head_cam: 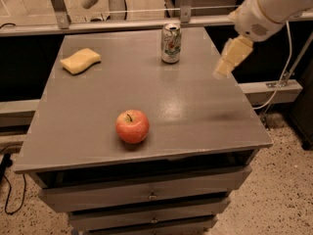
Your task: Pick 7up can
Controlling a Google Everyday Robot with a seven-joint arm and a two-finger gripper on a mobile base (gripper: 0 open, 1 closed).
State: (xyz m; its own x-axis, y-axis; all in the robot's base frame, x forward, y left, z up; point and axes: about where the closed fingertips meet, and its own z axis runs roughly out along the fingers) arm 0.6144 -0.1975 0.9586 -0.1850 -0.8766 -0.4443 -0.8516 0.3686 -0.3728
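Observation:
The 7up can (171,43) stands upright near the far edge of the grey cabinet top (98,97), right of its middle. It is silver-white with green and red markings. My gripper (230,58) hangs from the white arm at the upper right, above the right side of the top. It is to the right of the can and a little nearer to me, apart from it.
A red apple (132,126) sits near the front edge, left of centre. A yellow sponge (80,61) lies at the far left. A metal rail (122,23) runs behind the cabinet. Drawers (146,195) are below the top.

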